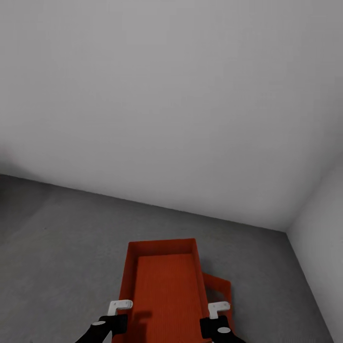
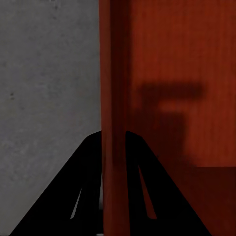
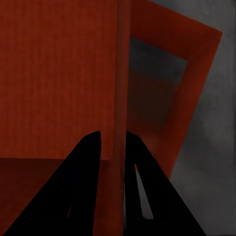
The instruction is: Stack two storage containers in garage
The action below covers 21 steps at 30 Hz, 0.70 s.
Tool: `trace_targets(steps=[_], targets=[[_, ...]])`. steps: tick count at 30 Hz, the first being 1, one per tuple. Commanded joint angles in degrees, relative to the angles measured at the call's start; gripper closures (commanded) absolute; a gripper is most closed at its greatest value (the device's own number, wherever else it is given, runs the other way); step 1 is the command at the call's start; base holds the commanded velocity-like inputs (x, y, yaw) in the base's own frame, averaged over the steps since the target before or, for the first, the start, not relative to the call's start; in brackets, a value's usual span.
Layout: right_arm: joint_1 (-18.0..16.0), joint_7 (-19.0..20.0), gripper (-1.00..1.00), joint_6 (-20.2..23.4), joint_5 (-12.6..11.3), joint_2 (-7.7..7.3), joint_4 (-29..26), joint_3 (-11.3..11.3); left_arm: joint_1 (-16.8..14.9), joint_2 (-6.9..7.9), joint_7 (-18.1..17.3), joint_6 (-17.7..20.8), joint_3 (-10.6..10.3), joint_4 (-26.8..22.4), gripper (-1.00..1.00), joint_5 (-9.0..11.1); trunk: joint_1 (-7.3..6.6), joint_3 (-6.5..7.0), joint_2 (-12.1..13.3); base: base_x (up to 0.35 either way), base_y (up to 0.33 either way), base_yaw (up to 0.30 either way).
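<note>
Two grippers carry the upper storage container (image 1: 164, 286): left gripper (image 1: 120, 312) and right gripper (image 1: 215, 314) jaws clamp opposite walls, above the lower storage container (image 1: 220, 290) on the concrete floor (image 1: 57, 247).

text: none readable | labels: none | brands: none | numbers: none | signs: none

Left gripper (image 1: 117, 312) and right gripper (image 1: 215, 314) apparently pinching container walls (image 1: 125, 281).
</note>
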Motion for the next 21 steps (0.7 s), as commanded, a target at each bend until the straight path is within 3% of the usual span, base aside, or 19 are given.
trace_targets(steps=[1,21], targets=[[-0.1,-0.4,1.00,-0.3,-1.4,-0.87,1.3,-0.3,0.0,0.04,0.6,0.1,-0.8,-0.3,1.00,-0.8,0.00,-0.05,0.0,0.000,0.000,-0.238],[-0.1,-0.4,1.00,-0.3,-1.4,-0.87,1.3,-0.3,0.0,0.04,0.6,0.1,-0.8,-0.3,1.00,-0.8,0.00,-0.05,0.0,0.000,0.000,-0.238]])
